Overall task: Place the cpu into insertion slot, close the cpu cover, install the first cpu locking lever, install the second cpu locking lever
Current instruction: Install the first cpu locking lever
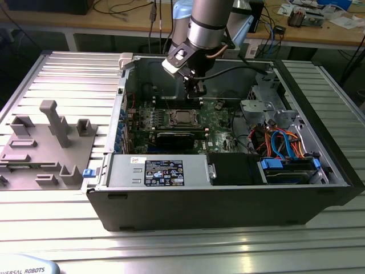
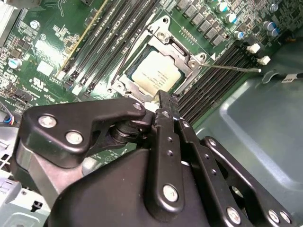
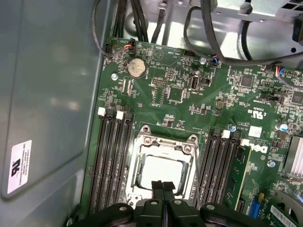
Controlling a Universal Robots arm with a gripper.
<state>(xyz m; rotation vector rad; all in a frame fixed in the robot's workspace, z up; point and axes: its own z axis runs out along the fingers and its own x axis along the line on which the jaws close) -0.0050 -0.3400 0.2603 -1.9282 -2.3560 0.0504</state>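
The cpu [image 2: 154,75] lies flat in the insertion slot [image 1: 181,118] on the green board, its silver top showing in both wrist views [image 3: 161,168]. The cpu cover [image 2: 179,53], a silver frame [image 3: 142,142], lies down around the chip. One thin locking lever [image 2: 236,68] sticks out from a socket corner over the memory slots. Another lever [image 2: 132,49] runs along the socket's side. My gripper [image 1: 194,87] hangs a little above the socket's edge, shut with nothing between its fingertips [image 3: 157,188], which press together [image 2: 163,101].
The open computer case [image 1: 319,188] walls in the board. Long black memory slots [image 3: 111,156] flank the socket on both sides. Cables and drive cages [image 1: 279,142] fill the exterior view's right. A grey fixture tray [image 1: 45,148] sits outside the case at that view's left.
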